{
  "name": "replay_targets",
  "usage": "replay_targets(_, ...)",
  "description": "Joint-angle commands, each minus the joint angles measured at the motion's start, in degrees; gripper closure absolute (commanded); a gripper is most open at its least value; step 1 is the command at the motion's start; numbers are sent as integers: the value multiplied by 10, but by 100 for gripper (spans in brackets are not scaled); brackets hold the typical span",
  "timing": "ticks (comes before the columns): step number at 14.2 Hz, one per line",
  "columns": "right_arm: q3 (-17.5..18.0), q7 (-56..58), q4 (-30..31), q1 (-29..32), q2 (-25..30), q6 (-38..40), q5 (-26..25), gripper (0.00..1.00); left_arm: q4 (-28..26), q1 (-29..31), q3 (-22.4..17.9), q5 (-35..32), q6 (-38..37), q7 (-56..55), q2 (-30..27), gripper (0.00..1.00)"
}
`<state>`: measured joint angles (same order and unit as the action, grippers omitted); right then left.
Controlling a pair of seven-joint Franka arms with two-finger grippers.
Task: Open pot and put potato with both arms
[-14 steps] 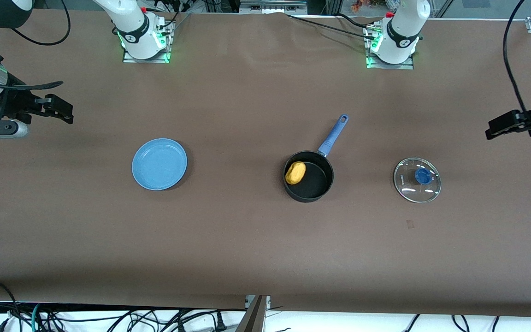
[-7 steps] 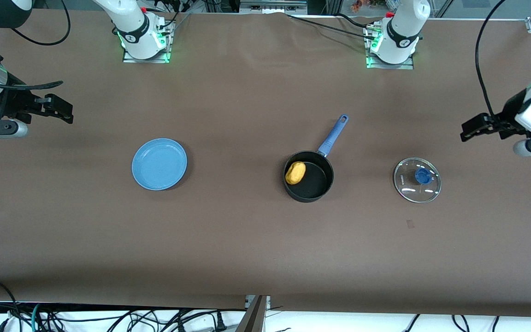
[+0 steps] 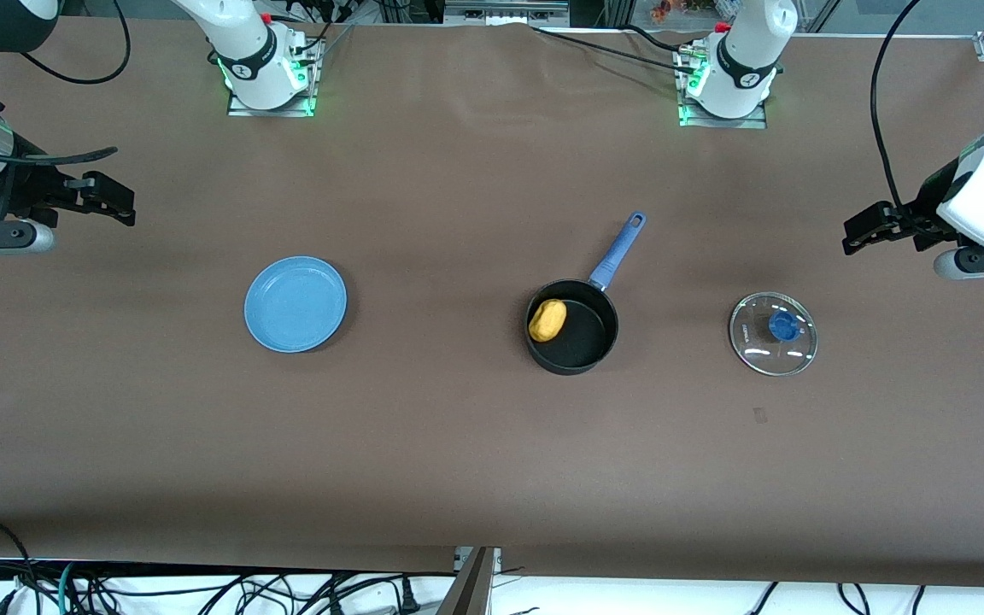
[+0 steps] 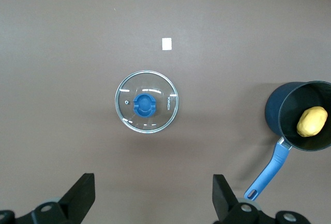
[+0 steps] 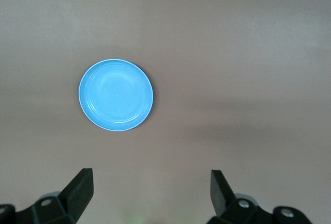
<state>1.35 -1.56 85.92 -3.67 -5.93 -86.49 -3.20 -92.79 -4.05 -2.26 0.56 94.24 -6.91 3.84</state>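
Left end effector (image 3: 852, 232) spread, empty | right end effector (image 3: 120, 205) spread, empty | potato (image 3: 547, 319) in pot (image 3: 582, 337) | lid (image 3: 773, 333) beside

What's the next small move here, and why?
Probably none for the task: the potato already lies in the pot, and the lid rests on the table toward the left arm's end. The left gripper and the right gripper are both open, holding nothing, up off the table. I'd just park both arms.

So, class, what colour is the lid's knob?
Blue; the knob shows best in the left wrist view.
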Motion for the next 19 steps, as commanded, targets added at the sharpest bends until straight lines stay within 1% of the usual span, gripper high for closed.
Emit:
replay_targets(1, 0, 14, -11, 8, -1, 12, 1, 0, -12, -8, -9, 12, 4, 14, -15, 0)
replay_targets(7, -5, 15, -11, 17, -1, 11, 1, 0, -7, -6, -8, 11, 7, 10, -14, 0)
replay_targets(11, -4, 33, -10, 40, -1, 11, 6, 0, -8, -3, -7, 11, 8, 8, -11, 0)
replay_targets(17, -4, 35, -10, 40, -1, 12, 6, 0, -9, -6, -6, 9, 17, 15, 0, 0)
replay_targets(19, -4, 35, -10, 40, -1, 12, 6, 0, -13, -6, 0, 9, 18, 15, 0, 0)
